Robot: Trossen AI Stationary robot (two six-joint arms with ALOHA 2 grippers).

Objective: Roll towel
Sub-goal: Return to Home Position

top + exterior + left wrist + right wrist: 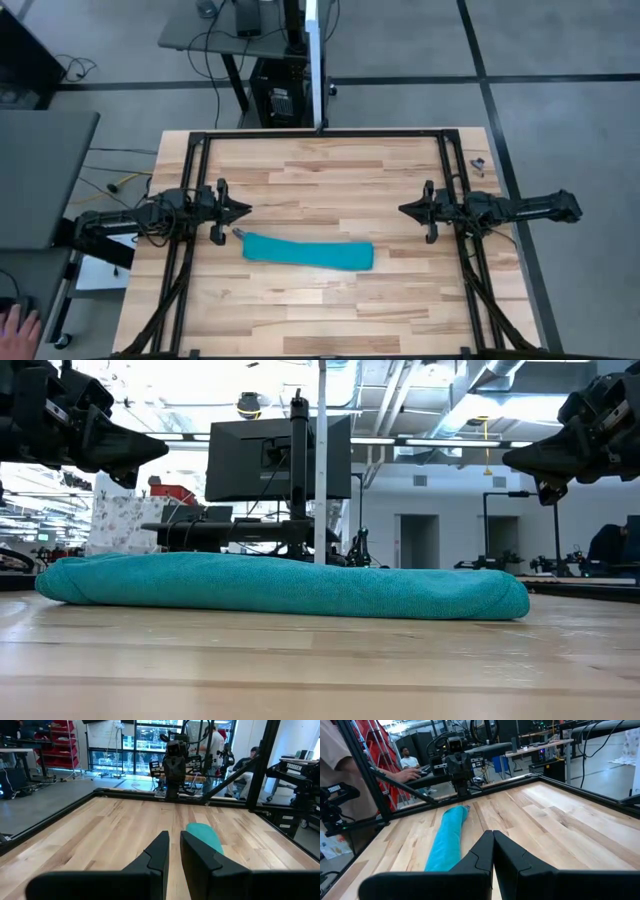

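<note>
The teal towel [308,251] lies on the wooden table as a long, narrow folded strip, running left to right a little nearer than the table's middle. It also shows in the low view [280,585], the left wrist view [205,837] and the right wrist view [447,842]. My left gripper [246,210] hovers above the table at the left, just beyond the towel's left end, fingers nearly shut with a narrow gap [174,851]. My right gripper [402,209] hovers at the right, beyond the towel's right end, shut and empty [493,851].
A black metal frame [320,134] runs along the table's far, left and right edges. Bare wood lies on the far side of the towel and toward the near edge. People and desks show in the room beyond. A hand [18,325] shows at the floor's lower left.
</note>
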